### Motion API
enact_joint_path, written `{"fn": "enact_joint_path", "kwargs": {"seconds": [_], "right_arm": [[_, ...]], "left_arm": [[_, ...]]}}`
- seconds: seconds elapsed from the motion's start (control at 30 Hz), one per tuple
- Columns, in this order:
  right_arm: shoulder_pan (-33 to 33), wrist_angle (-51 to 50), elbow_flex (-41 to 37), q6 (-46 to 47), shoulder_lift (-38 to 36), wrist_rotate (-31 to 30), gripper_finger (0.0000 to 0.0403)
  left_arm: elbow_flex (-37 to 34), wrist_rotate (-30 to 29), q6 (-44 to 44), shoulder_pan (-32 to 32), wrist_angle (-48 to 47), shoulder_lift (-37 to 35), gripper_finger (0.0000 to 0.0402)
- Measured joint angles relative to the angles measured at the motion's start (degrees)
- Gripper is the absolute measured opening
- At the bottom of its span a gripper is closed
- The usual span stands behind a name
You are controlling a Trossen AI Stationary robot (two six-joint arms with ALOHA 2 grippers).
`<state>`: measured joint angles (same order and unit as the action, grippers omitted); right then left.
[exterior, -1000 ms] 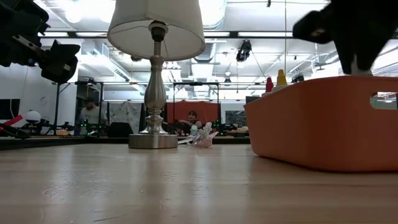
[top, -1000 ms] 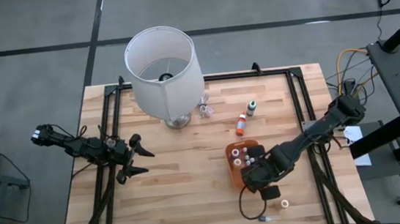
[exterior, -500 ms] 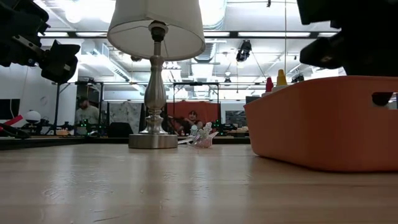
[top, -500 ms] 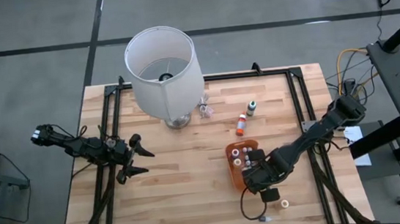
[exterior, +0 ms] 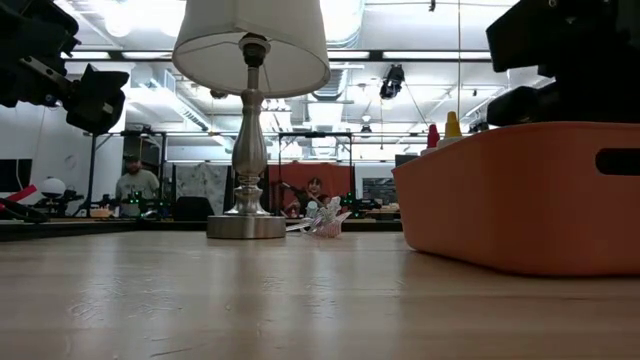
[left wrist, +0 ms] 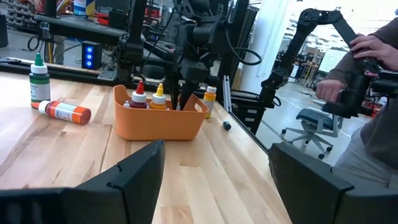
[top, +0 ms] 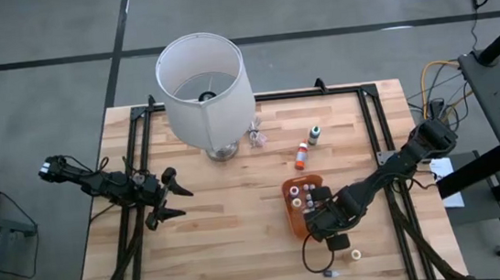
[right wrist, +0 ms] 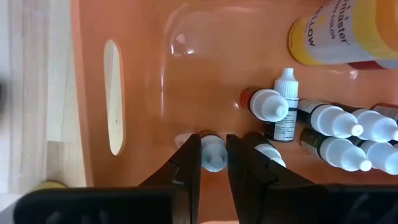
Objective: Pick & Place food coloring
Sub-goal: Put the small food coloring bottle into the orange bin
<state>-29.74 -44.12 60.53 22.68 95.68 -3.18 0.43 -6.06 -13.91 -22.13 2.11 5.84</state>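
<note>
- I've got the right pincer (right wrist: 212, 155) down inside the orange tray (top: 292, 211), its fingers clenched on one small white-capped food coloring bottle (right wrist: 212, 154) standing near the tray's slotted end wall.
- In the right wrist view that bottle sits right between the two dark fingers, so I call it grasped; whether it is going in or coming out, I cannot tell from here.
- Around it the tray already holds a good cluster: several small white-capped bottles (right wrist: 336, 119) lying side by side, and a bigger yellow bottle (right wrist: 345, 31) at the far corner.
- Still out on the desk (top: 231, 234): an orange bottle (top: 300, 157) lying on its side and a green-capped bottle (top: 314, 135) standing just beyond it, both on the far side of the tray.
- A couple of small pieces (top: 355, 255) also sit near the desk's front edge, right of the tray; too small for me to name.
- The left pincer (top: 169, 196) hangs released over the left part of the desk, well apart from the tray, holding nothing.
- The lamp (top: 203, 80) stands at the far edge, out of the way.
- My read: the job looks well along, with most bottles gathered and at least two left to fetch.
</note>
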Motion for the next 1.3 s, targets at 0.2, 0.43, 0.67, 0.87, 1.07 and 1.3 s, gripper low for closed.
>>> {"fn": "enact_joint_path", "kwargs": {"seconds": [0.2,0.43,0.67,0.87,1.07,1.3], "right_arm": [[0.0,0.4,-0.2,-0.3,0.0,0.0,0.0062],[0.2,0.6,-0.2,-0.2,0.0,0.1,0.0105],[0.4,0.5,-0.1,0.2,-0.1,0.2,0.0136],[1.0,-0.8,1.3,0.0,-2.2,0.2,0.0157],[1.3,-3.9,4.1,-0.1,-5.7,0.2,0.0172],[1.2,-7.7,9.5,2.7,-8.2,0.3,0.0190]], "left_arm": [[0.0,0.0,0.0,0.0,0.0,0.0,0.0259],[0.0,0.0,0.0,0.0,0.0,0.0,0.0258],[0.0,0.0,0.0,0.0,0.0,0.0,0.0259],[0.0,0.0,0.0,0.0,0.0,0.0,0.0259],[0.0,0.0,0.0,0.0,0.0,0.0,0.0258],[0.0,0.0,0.0,0.0,0.0,0.0,0.0259]]}}
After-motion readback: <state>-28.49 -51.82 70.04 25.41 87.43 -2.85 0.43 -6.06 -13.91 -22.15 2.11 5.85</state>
